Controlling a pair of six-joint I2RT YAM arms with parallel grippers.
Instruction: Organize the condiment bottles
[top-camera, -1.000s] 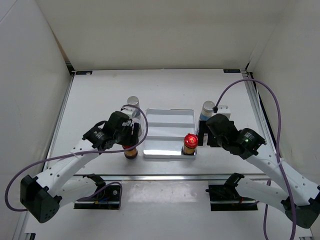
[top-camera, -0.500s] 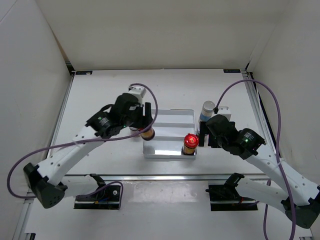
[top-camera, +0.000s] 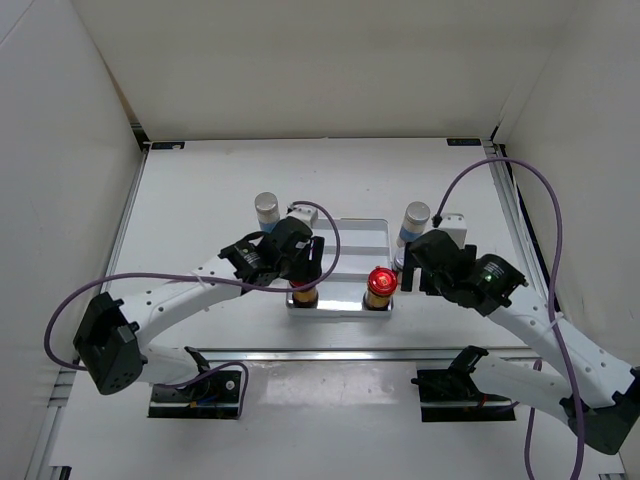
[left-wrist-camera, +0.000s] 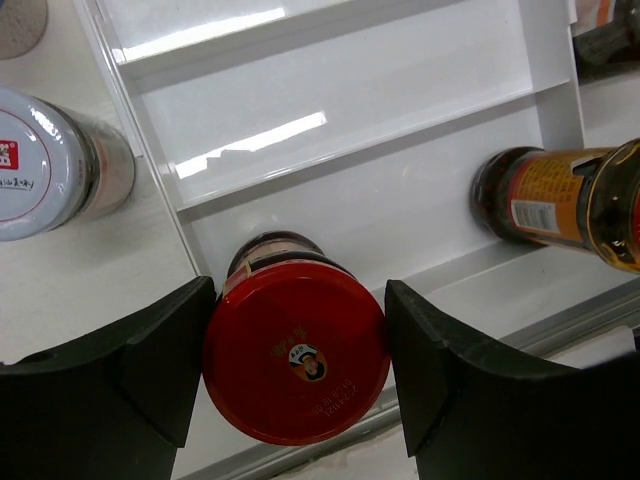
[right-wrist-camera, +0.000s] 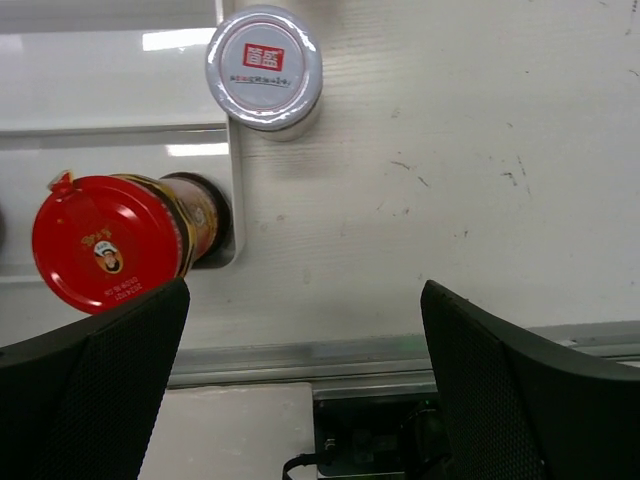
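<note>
My left gripper is shut on the red cap of an amber-brown jar, with a finger against each side. The jar stands upright in the near left corner of the white stepped tray. A second red-capped jar stands in the tray's near right corner and also shows in the right wrist view. My right gripper is wide open and empty just right of that jar. A silver-lidded jar stands left of the tray, and another stands right of it.
In the left wrist view the tray's steps run across the top, with a labelled silver lid outside its left wall. The metal rail along the table's near edge lies under my right gripper. White walls enclose the table.
My left gripper has carried the red-capped jar from the table left of the tray, up and rightward, into the tray's near left corner. The right gripper has barely moved.
</note>
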